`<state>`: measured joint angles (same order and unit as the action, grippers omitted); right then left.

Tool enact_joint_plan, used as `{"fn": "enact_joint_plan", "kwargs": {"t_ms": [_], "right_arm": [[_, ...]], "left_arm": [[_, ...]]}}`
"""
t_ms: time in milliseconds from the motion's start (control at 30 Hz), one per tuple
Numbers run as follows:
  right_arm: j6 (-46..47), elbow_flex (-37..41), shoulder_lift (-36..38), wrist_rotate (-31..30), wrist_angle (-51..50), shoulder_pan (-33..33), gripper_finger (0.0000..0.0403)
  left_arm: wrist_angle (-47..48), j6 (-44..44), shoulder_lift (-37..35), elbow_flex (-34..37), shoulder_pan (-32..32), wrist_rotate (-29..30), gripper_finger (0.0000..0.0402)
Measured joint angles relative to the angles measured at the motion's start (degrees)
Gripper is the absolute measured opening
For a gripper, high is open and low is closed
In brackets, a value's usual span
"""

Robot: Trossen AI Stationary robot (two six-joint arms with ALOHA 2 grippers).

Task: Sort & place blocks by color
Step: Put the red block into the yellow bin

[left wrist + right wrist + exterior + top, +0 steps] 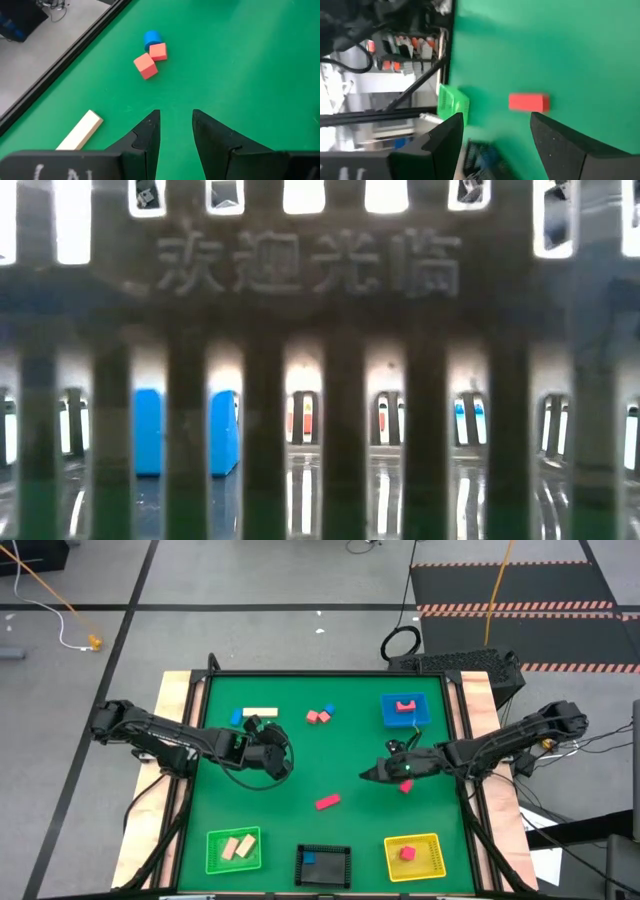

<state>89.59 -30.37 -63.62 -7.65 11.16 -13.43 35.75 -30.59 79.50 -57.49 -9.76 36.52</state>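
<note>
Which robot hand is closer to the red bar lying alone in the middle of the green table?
The right. The right gripper hovers just beside the red bar, open toward it. The left gripper sits farther off, toward the table's other side.

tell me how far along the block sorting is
Partly done: two tan blocks lie in the green tray, a blue one in the black tray, a red one in the yellow tray. Both the left gripper and the right gripper are open, holding nothing. The red bar, red cubes, tan bar remain.

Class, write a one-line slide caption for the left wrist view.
Open left gripper hovers over green table, facing two red cubes.
</note>
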Motion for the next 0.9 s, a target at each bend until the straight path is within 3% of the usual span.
{"fn": "enact_joint_plan", "kwargs": {"t_ms": [233, 567, 900], "right_arm": [[18.3, -1.9, 0.0, 6.6, -2.7, -0.5, 0.0224], [37.6, -6.7, 0.0, 29.4, -25.9, -0.1, 0.0224], [35.4, -6.7, 0.0, 29.8, -45.2, 4.4, 0.0224]], "left_arm": [[0.0, 2.2, 0.0, 0.0, 0.8, 0.0, 0.0115], [0.0, 5.0, 0.0, 0.0, 1.9, 0.1, 0.0115], [0.0, 9.4, 0.0, 0.0, 5.0, 1.2, 0.0115]]}}
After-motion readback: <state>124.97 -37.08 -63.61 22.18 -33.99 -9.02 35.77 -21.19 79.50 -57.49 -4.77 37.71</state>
